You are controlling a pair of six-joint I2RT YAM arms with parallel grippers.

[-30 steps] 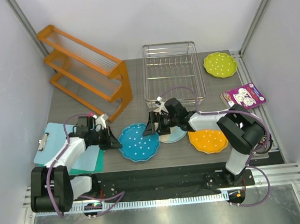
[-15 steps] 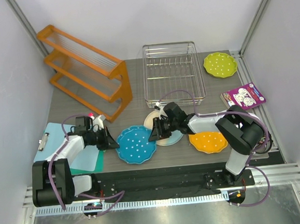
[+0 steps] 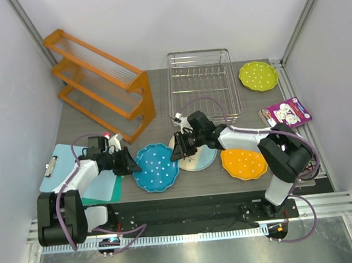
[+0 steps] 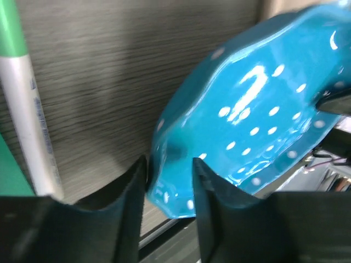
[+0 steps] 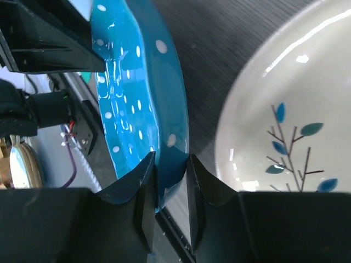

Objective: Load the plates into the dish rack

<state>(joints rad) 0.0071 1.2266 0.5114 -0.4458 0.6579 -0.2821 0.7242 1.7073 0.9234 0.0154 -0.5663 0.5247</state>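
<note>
A worktop [image 3: 163,129] is seen from above, with two robot arms mounted at its near edge. The blue plate [image 3: 156,168] lies close to the near edge, left of centre, and is met at opposite rims by both arms.

The right end effector [image 3: 176,151] is closed on the plate's right rim. In the right wrist view the rim is pinched between the two fingers [image 5: 137,205]. A second ago this end effector was held wide open over the cream plate [image 3: 201,161], more of which is now shown just right of the blue one.

The left end effector [image 3: 128,164] is set at the left rim. It was shut a second ago and is now parted astride the rim, apparently without clamping it. The blue plate has been nudged slightly toward the left edge.

The orange plate [image 3: 244,164] lies by the near edge to the right, and the lime-green plate [image 3: 258,75] at the far right corner. The dish rack [image 3: 199,75], at the far edge right of centre, is shown without any plate.

It is judged that the blue plate has just been taken by the right arm for lifting, and that nothing is loaded yet.
</note>
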